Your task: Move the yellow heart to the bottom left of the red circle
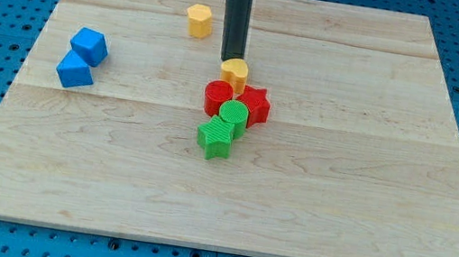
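The yellow heart [235, 73] sits just above the cluster at the board's centre, touching or nearly touching the red circle [217, 97] and the red star [256, 105]. My tip [231, 59] stands right at the heart's upper edge, the dark rod rising to the view's top. A green circle [233, 115] and a green star [214, 138] lie below the red blocks. A second yellow block, a hexagon [197, 20], lies apart near the view's top.
Two blue blocks [89, 44] [75, 70] sit together at the view's left. The wooden board [381, 215] lies on a blue pegboard surface.
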